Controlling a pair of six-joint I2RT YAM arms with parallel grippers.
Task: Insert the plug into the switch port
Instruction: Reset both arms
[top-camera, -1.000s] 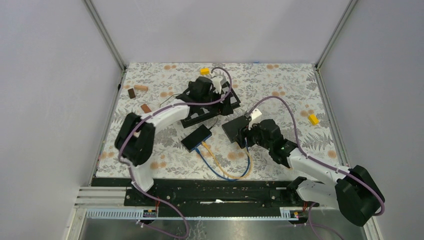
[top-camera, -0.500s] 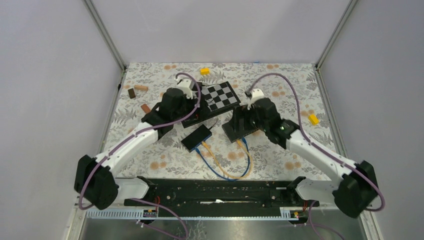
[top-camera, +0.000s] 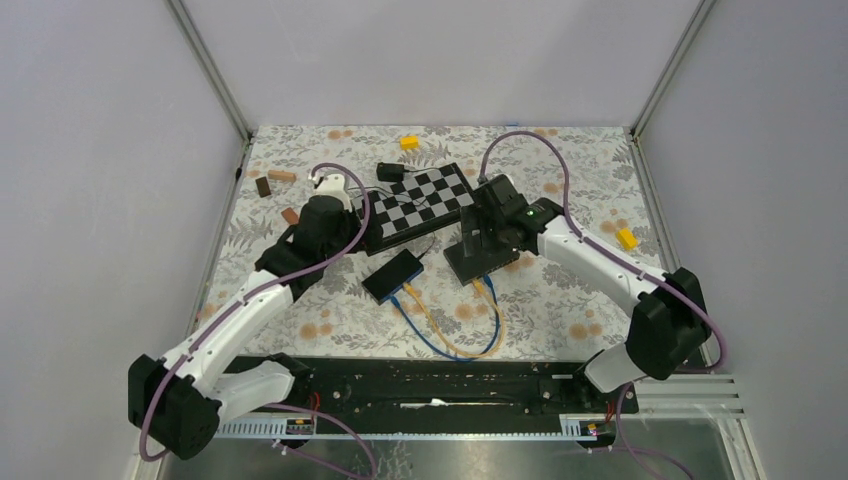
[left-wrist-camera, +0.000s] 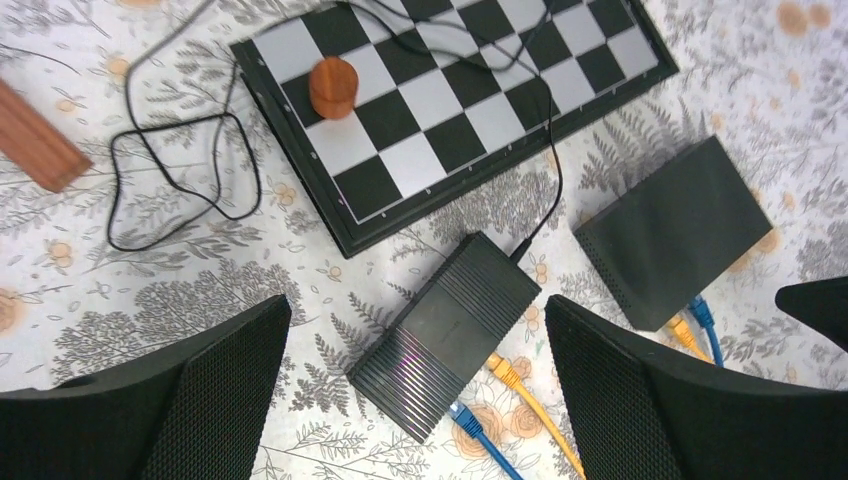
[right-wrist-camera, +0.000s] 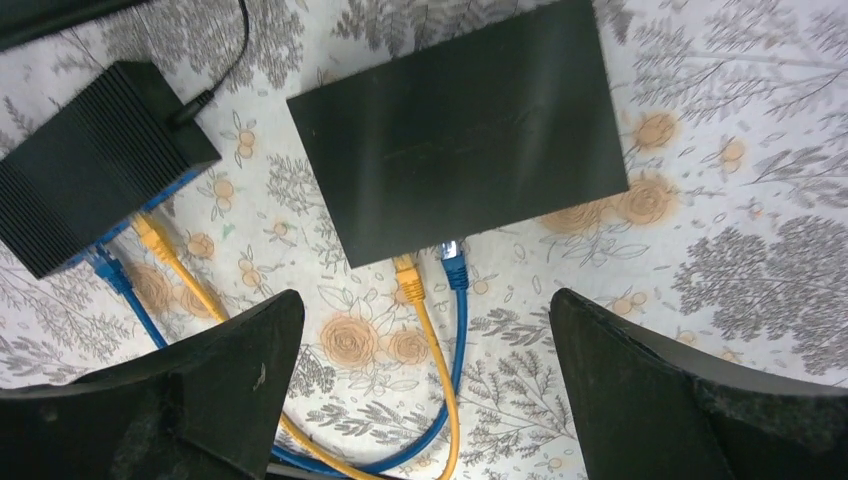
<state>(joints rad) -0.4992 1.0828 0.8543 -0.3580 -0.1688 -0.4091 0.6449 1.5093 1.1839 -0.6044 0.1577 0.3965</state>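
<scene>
Now both grippers stood released and empty. The right gripper (right-wrist-camera: 422, 300) hovered over the smooth switch (right-wrist-camera: 460, 130) near the desk's (top-camera: 600, 300) middle. The yellow plug (right-wrist-camera: 406, 272) and blue plug (right-wrist-camera: 453, 255) sat against its near side, between the jaws. The left gripper (left-wrist-camera: 415, 310) framed the ribbed switch (left-wrist-camera: 445, 335).

2 cables (right-wrist-camera: 407, 278) at switch (right-wrist-camera: 460, 130) front, chessboard (top-camera: 420, 200) behind, rt side free

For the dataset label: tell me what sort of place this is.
Probably a robot lab cell: plain walls on a metal frame box in a cloth-covered table, and left arm and right arm stand on a rail.
</scene>
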